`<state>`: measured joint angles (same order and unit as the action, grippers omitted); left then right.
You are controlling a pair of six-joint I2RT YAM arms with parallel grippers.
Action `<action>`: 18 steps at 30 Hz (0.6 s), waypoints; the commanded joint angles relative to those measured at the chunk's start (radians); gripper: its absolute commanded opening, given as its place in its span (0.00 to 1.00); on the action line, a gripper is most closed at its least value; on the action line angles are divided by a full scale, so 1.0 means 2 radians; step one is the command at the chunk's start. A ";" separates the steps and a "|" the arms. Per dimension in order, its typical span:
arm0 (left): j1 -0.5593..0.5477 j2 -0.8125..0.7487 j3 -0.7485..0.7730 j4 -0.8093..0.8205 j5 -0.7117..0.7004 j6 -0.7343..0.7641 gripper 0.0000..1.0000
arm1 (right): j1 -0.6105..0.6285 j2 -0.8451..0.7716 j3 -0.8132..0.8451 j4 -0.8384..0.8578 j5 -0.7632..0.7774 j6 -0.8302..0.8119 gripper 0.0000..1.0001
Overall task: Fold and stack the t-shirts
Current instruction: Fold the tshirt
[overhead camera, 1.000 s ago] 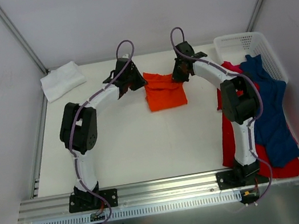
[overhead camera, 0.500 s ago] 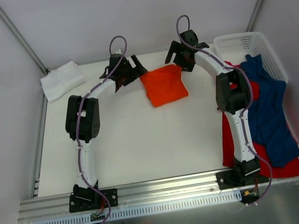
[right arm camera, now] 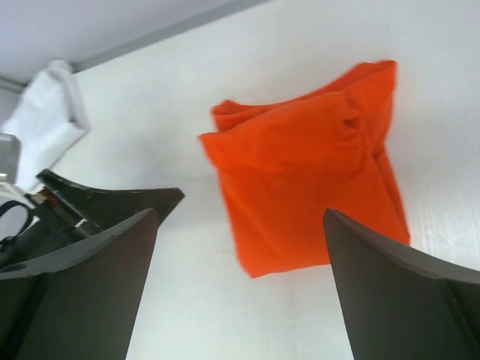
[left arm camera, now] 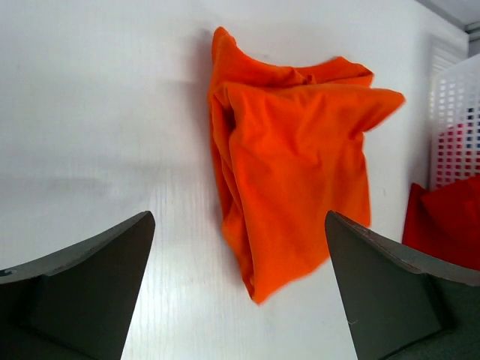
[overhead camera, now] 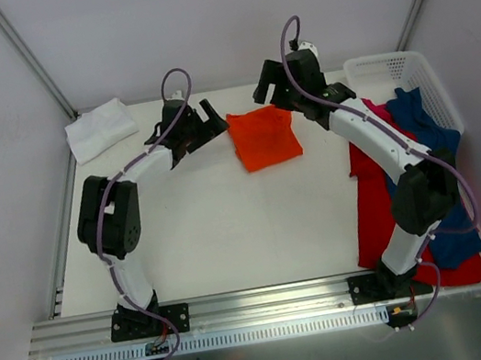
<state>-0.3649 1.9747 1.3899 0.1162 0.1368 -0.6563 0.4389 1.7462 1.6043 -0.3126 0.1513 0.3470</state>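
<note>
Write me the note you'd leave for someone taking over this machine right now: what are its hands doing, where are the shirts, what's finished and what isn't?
Left hand: open, empty, just left of the orange shirt.
Right hand: open, empty, by that shirt's far right corner.
Orange shirt: folded, slightly rumpled, on the far middle of the table.
White shirt: folded, far-left corner, apart from the orange one.
Red shirt and dark blue shirt: unfolded, sprawled on the right by the basket.
Left to do: fold red and blue, stack all four.
</note>
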 commanded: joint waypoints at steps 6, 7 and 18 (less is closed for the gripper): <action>-0.002 -0.167 -0.169 0.035 -0.015 -0.044 0.96 | 0.043 0.031 -0.020 0.061 -0.029 0.011 0.22; -0.004 -0.177 -0.180 0.035 -0.013 -0.045 0.96 | 0.042 0.048 -0.011 0.063 -0.033 0.011 0.07; -0.009 -0.288 -0.287 0.019 -0.005 -0.019 0.96 | -0.023 0.275 0.166 0.071 -0.123 -0.001 0.00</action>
<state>-0.3737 1.4681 0.8371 0.1421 0.1215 -0.7189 0.4412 2.2929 1.8210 -0.2146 -0.0380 0.3599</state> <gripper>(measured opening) 0.957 0.009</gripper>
